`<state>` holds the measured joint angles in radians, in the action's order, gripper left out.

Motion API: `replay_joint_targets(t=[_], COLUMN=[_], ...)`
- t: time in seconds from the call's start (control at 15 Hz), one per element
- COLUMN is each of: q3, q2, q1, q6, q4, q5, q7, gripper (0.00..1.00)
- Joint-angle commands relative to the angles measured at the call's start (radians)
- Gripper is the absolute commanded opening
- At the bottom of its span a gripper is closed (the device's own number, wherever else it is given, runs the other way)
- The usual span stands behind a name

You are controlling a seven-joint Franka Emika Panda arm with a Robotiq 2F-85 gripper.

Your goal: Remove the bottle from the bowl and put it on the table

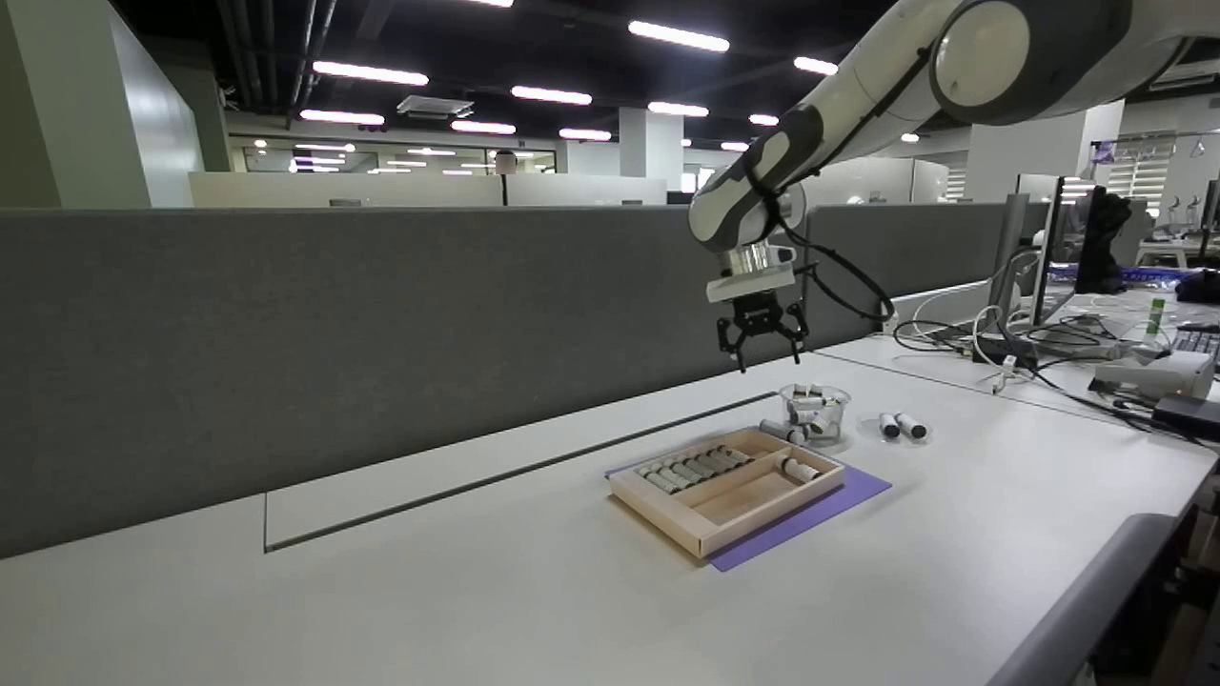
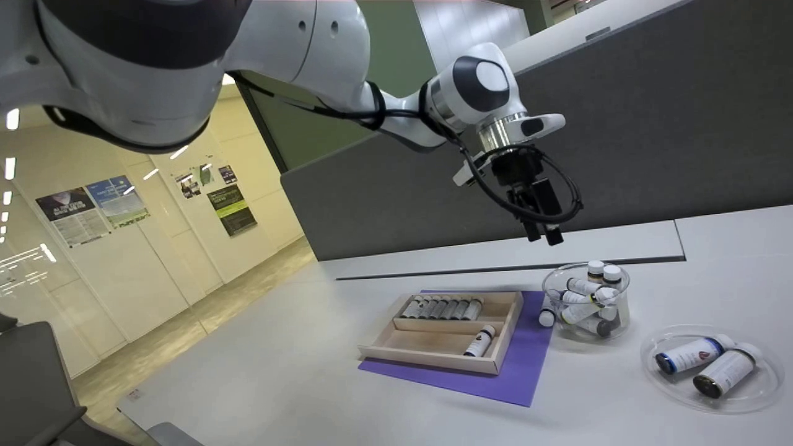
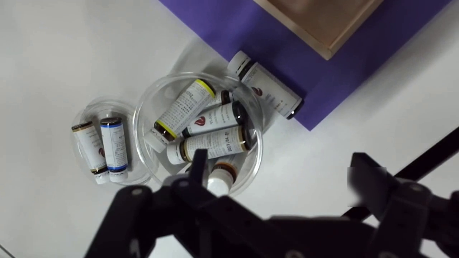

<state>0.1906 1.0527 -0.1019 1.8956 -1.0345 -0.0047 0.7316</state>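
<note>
The bowl is clear and see-through. It stands on the pale table and holds several small dark bottles with white caps and white labels. A yellow-banded bottle lies on top of the heap, beside a tan-banded bottle. The bowl also shows in both exterior views. My gripper is open and empty. In both exterior views it hangs well above the table, near the bowl. In the wrist view one finger overlaps the bowl's edge; the other is over table.
A wooden tray with a row of bottles and one loose bottle rests on a purple sheet. Another bottle lies beside the bowl, on the sheet. A clear plate holds two bottles. A grey partition stands behind.
</note>
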Motion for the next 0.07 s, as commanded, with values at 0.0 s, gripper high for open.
replay_joint_targets(t=[0.0], q3=[0.002], q2=[0.004], q1=[0.0], q6=[-0.003], q4=[0.005], q5=[0.004], q7=[-0.002], gripper=[1.0])
